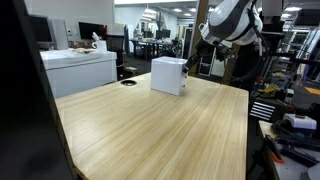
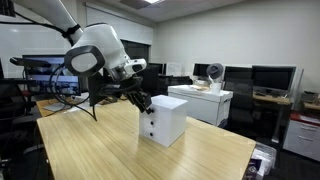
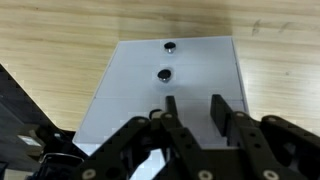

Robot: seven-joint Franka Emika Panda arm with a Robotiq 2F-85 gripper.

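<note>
A white box (image 1: 169, 75) stands on the light wooden table (image 1: 150, 130) toward its far end; it shows in both exterior views (image 2: 163, 119). In the wrist view the box's white face (image 3: 140, 85) carries three small dark knobs (image 3: 166, 60). My gripper (image 3: 194, 108) hangs just in front of that face, fingers open and empty, with nothing between them. In an exterior view the gripper (image 2: 143, 101) is at the box's upper left corner; whether it touches the box I cannot tell. The gripper (image 1: 196, 58) also shows beside the box.
A round dark hole (image 1: 128, 83) sits in the table near the box. A white cabinet (image 1: 80, 68) with items on top stands beyond the table. Desks with monitors (image 2: 270, 80) and a cluttered shelf (image 1: 295, 125) flank the table edge.
</note>
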